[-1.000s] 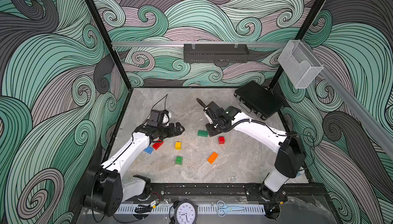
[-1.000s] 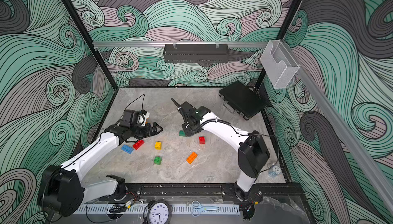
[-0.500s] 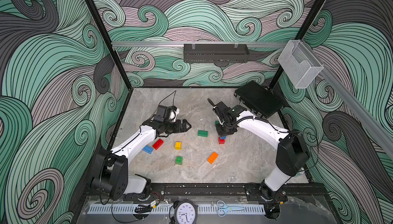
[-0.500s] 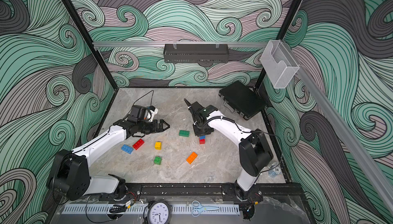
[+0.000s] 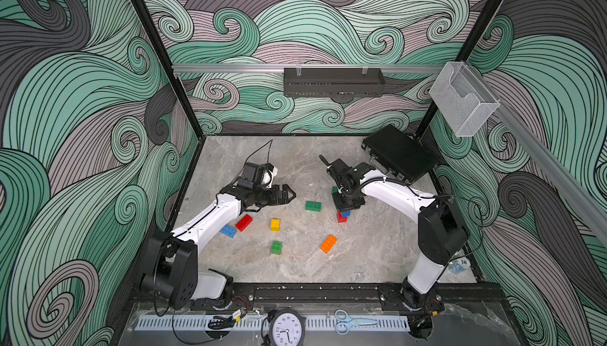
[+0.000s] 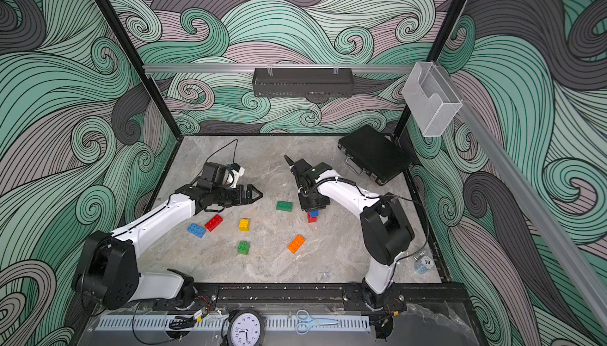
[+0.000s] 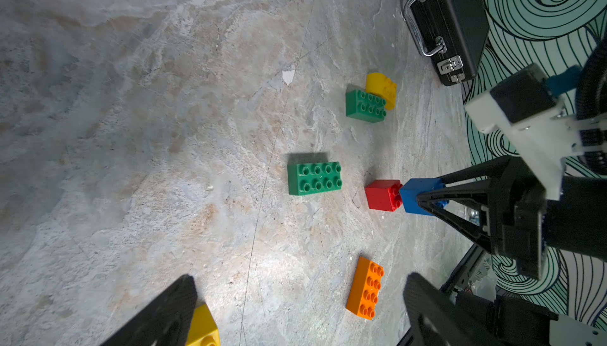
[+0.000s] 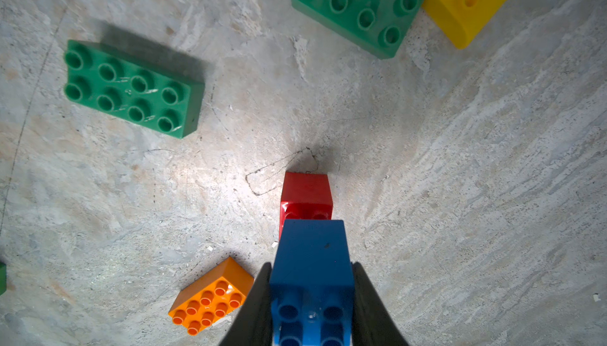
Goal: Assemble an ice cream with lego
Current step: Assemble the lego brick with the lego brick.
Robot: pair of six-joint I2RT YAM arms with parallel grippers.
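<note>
Right end effector is closed on a blue square. It grips two opposite sides, and the studs point up to the wrist. Left end effector hangs wide and empty over the tabletop, pointing toward the right one and well apart from it.

A black case lies behind the right end effector, near its arm.

Then the oblongs. One green lies between the two end effectors, nearer to the right one. A second green, with a round yellow touching it, is just beside the right end effector on its far side. An orange lies near it on the base side. A red oblong and a blue oblong lie close to the left arm, behind its end effector.

Smallest is the red square, directly under the held blue square. Its studs show at the blue edge.

I judge that the step in hand is stacking blue on red, and that the bricks are not yet pressed together. The next move needs the edges to line up, then a straight push down, and only then may the end effector open.
</note>
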